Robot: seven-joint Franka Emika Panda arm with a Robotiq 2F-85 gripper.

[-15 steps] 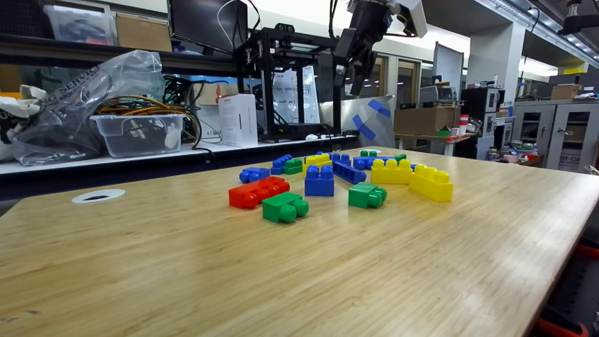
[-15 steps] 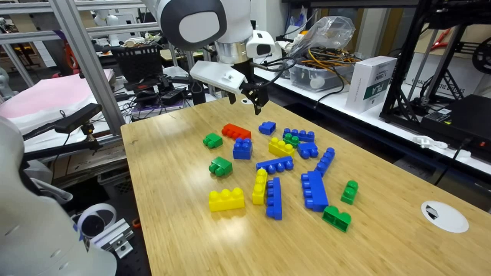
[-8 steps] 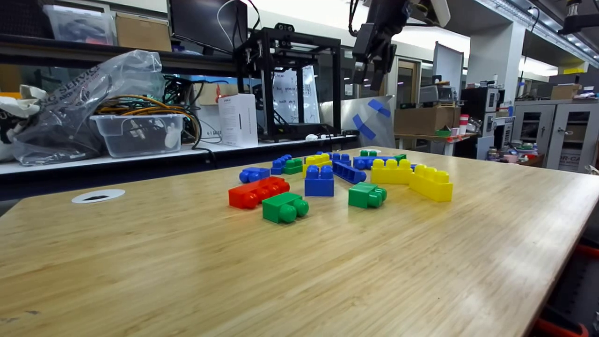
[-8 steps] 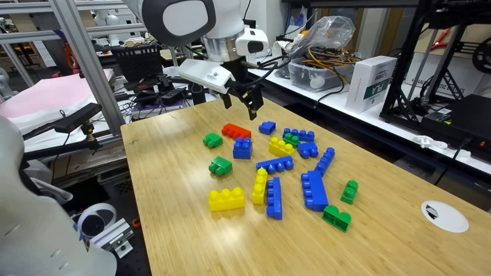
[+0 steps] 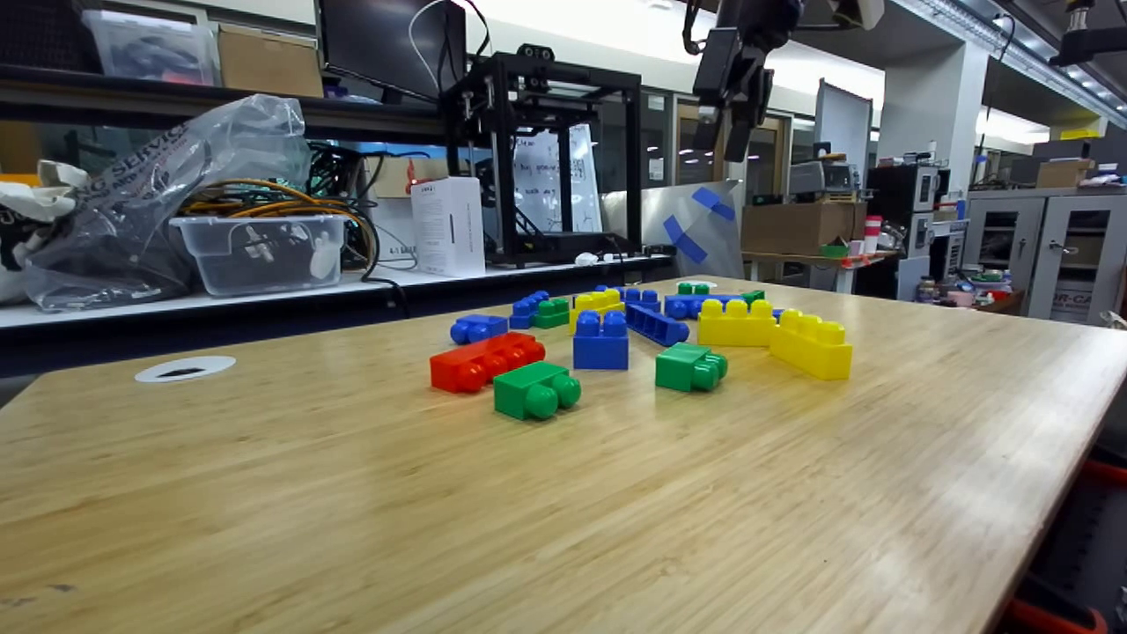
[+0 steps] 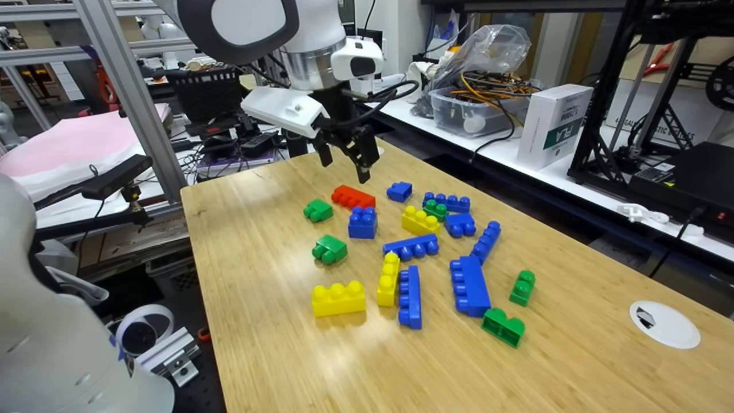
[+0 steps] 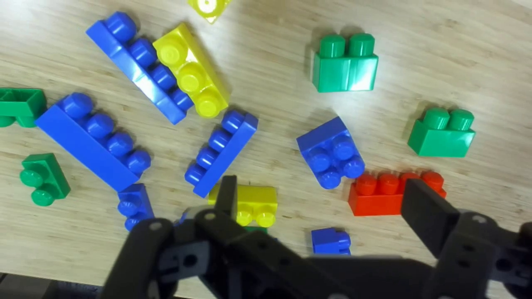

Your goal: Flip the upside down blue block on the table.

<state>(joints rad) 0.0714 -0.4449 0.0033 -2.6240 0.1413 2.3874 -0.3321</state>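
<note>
Gripper (image 6: 345,171) gapes above the table (image 6: 264,344) — in the wrist view, one finger (image 7: 227,201) partly hides a yellow brick (image 7: 258,197).

White arm (image 6: 320,26), dark-ringed cap (image 6: 249,20), silver collar (image 6: 309,67), black cables (image 6: 373,111), black gripper (image 6: 344,167)

In wrist view gripper (image 7: 320,187) hides pt of red brick (image 7: 376,203) & yellow brick (image 7: 255,196), plus most of a green brick (image 7: 256,229); 2nd yellow brick (image 7: 209,7) & leftmost green brick (image 7: 20,108) cut off at frame edge. Arm (image 6: 312,66) & near side of table (image 6: 298,373) cut off in both exterior views. Fine print on white box (image 6: 553,126) too small to read.
</note>
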